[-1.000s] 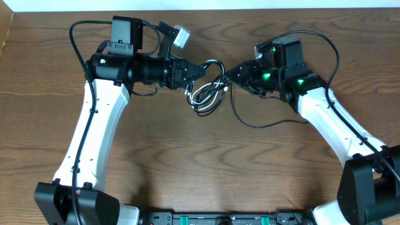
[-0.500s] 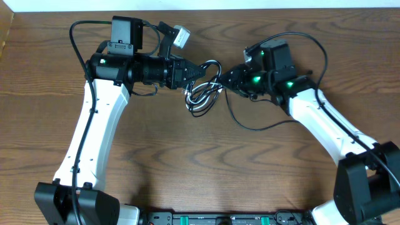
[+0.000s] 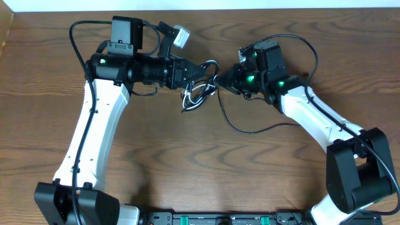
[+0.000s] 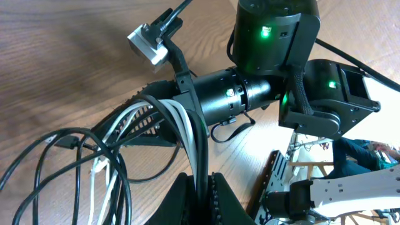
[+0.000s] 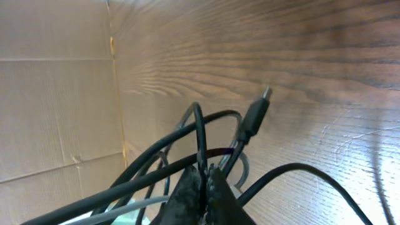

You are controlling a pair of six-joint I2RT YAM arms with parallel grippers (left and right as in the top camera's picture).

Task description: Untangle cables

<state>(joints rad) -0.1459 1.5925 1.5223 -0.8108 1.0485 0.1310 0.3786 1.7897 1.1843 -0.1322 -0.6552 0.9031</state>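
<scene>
The right gripper (image 3: 220, 80) had been moved toward nine o'clock and pinched onto a black strand of the cables (image 3: 199, 95), still bunched in the air above the table (image 3: 187, 169) with the left gripper (image 3: 201, 70) clamped on them, so untangling was judged barely begun.

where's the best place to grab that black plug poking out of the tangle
Probably the black plug by its thick moulded body, just below the metal tip. It juts clear of the cables toward the wooden table, so come from that open side, jaws across its width. The other side is crowded with loops pinched by the shut right gripper.
</scene>
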